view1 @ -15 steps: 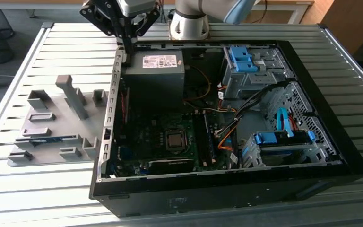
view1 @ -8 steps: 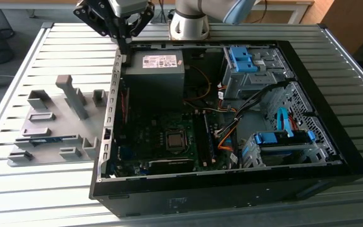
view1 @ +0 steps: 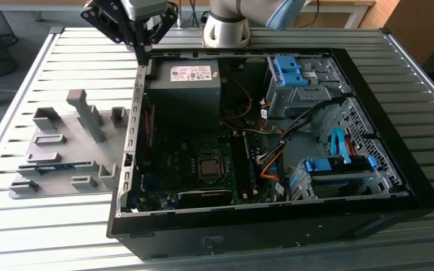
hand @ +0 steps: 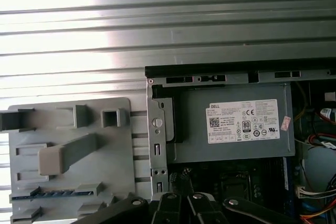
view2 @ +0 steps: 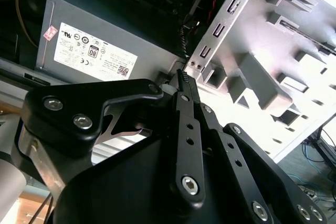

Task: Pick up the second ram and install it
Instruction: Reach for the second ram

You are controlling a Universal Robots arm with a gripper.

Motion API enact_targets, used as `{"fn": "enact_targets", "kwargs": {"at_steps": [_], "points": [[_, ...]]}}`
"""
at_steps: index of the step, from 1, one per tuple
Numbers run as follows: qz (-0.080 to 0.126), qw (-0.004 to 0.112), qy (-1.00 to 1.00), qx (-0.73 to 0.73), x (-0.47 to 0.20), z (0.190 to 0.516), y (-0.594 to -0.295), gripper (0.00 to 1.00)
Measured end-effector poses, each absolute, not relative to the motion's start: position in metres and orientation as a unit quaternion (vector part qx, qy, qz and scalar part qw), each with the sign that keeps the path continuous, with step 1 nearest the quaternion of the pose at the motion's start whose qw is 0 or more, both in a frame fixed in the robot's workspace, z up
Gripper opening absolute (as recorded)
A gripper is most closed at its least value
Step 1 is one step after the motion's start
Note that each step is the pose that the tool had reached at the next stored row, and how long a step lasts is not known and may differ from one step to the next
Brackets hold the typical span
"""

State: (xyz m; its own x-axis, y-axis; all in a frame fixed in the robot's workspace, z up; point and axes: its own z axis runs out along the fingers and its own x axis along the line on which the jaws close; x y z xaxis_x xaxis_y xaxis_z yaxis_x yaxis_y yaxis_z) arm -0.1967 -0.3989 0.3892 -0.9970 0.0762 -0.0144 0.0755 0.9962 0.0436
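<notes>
Slatted table: one ram on grey holder; one hand closed.

Table is glossy ribbed metal, holder matt plastic.

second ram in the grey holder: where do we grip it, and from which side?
Grip the second ram at mid-length on its exposed upper long edge. Come straight down from above and close across its thin width. It appears to sit on edge in a slot of the grey holder, with raised blocks near both ends. The ends and lower edge therefore look shielded, so only the top seems free.
</notes>
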Motion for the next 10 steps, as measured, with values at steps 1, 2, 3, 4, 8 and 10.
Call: {"fn": "enact_targets", "kwargs": {"at_steps": [1, 2, 3, 4, 8, 10], "points": [[0.022, 0.008, 0.999, 0.038, -0.1976, 0.3891, -0.3989, 0.1], [0.022, 0.008, 0.999, 0.038, -0.1984, 0.3891, -0.399, 0.1], [0.022, 0.008, 0.999, 0.038, -0.1992, 0.3891, -0.3989, 0.1], [0.022, 0.008, 0.999, 0.038, -0.2, 0.389, -0.3989, 0.1], [0.021, 0.008, 0.999, 0.038, -0.2033, 0.3889, -0.3989, 0.1], [0.021, 0.007, 0.999, 0.038, -0.2048, 0.3888, -0.3989, 0.1]]}}
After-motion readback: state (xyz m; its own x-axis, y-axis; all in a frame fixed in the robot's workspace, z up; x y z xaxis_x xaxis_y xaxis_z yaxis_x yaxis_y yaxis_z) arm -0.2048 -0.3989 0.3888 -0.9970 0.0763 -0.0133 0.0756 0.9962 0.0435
